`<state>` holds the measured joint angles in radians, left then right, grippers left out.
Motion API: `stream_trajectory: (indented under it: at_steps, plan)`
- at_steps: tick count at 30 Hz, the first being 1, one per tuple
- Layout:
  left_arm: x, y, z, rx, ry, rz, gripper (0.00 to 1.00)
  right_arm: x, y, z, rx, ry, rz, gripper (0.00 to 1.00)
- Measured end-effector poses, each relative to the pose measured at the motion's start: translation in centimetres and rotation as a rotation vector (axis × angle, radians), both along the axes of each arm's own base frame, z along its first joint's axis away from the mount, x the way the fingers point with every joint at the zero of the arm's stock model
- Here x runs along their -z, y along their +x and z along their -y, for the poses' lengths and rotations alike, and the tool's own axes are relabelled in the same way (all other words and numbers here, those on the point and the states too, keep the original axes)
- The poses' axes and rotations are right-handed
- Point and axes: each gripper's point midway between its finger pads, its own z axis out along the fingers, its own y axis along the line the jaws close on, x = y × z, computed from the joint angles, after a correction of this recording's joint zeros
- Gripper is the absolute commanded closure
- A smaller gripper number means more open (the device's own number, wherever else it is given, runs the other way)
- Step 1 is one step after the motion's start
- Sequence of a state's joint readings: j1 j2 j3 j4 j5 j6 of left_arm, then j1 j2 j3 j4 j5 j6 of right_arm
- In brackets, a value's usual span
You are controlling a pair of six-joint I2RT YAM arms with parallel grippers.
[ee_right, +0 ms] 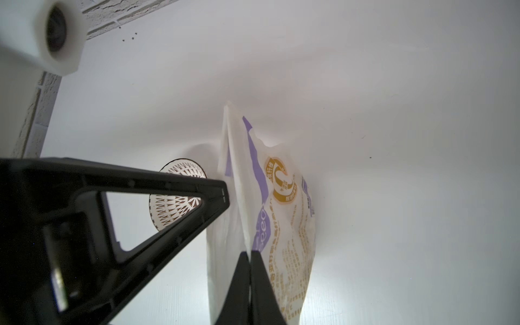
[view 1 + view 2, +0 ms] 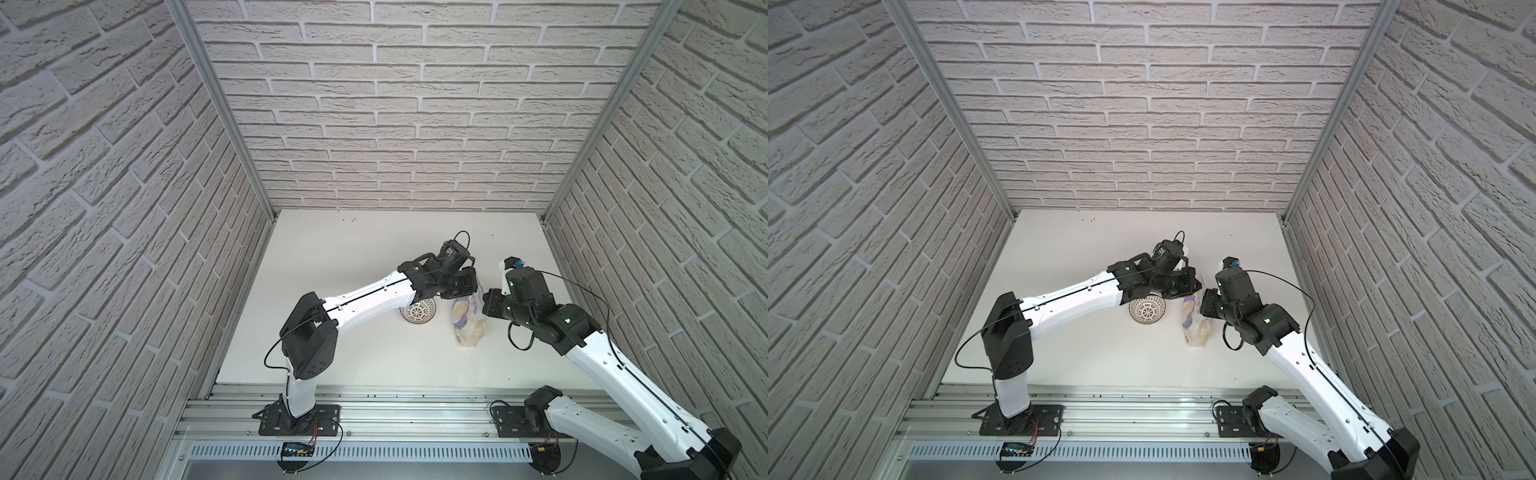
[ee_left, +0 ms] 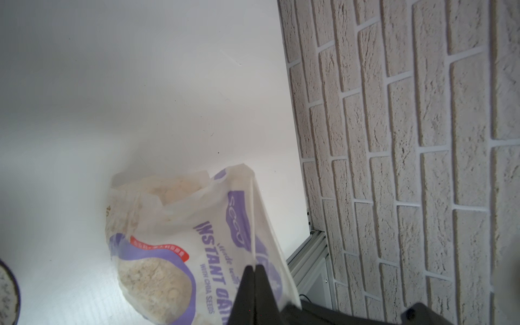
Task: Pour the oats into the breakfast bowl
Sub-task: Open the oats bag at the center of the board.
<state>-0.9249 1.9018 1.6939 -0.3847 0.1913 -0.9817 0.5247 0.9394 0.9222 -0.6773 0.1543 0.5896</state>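
The bag of oats [image 2: 468, 328] [image 2: 1196, 328] stands upright on the white table, right of the breakfast bowl [image 2: 417, 312] [image 2: 1146, 310], whose dark lattice shows under my left forearm. My left gripper [image 3: 254, 267] is shut on a thin edge of the bag [image 3: 174, 239] near its top, where the oats show through the open mouth. My right gripper [image 1: 250, 253] is shut on the opposite edge of the bag [image 1: 281, 211]. The bowl [image 1: 177, 205] lies beyond the left gripper's finger [image 1: 222, 194]. In both top views the two grippers [image 2: 476, 286] [image 2: 485, 305] meet at the bag's top.
Brick-pattern walls [image 2: 415, 124] close the table in on three sides, the right one near the bag [image 3: 394, 140]. An aluminium rail [image 2: 415, 411] with both arm bases runs along the front. A few dark specks [image 2: 349, 219] lie at the far edge.
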Motion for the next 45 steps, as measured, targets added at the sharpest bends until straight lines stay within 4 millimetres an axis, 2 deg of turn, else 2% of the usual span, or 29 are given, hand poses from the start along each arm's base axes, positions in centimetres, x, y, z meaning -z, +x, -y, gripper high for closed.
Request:
stream_trajectory:
  at_steps: [7,14,22,26,29,32,35,37,40,45]
  plan:
    - [-0.9,1.5,-1.2,0.002,0.120,-0.017,1.00,-0.5,1.6,2.3,0.081,-0.149,0.030,0.96]
    - [-1.2,4.8,-2.0,-0.017,0.152,-0.045,1.00,-1.6,4.8,4.0,0.147,-0.161,0.051,0.97]
    - [-1.3,8.2,-1.4,-0.027,0.123,-0.065,1.00,-1.2,8.0,3.1,0.098,-0.138,0.060,0.96]
    - [-1.1,9.7,-2.0,-0.053,0.121,-0.067,1.00,-0.8,10.4,2.1,0.071,-0.131,0.062,0.95]
    - [-1.1,10.9,-3.1,-0.084,0.120,-0.074,1.00,-0.9,12.3,1.2,0.049,-0.120,0.087,0.85]
    - [-1.0,12.0,-4.2,-0.115,0.120,-0.081,1.00,-1.6,14.0,0.5,0.043,-0.098,0.141,0.58]
    - [-0.9,12.6,-4.6,-0.133,0.115,-0.088,1.00,-2.7,14.9,0.0,0.027,-0.074,0.193,0.39]
    - [-0.9,12.9,-4.7,-0.140,0.110,-0.090,1.00,-3.4,15.1,-0.2,0.017,-0.057,0.226,0.30]
    - [-1.0,12.9,-4.6,-0.143,0.103,-0.093,1.00,-3.8,14.0,-0.3,-0.005,-0.028,0.258,0.18]
    - [-1.1,13.0,-4.5,-0.145,0.094,-0.092,1.00,-2.6,10.2,0.6,0.014,0.020,0.253,0.11]
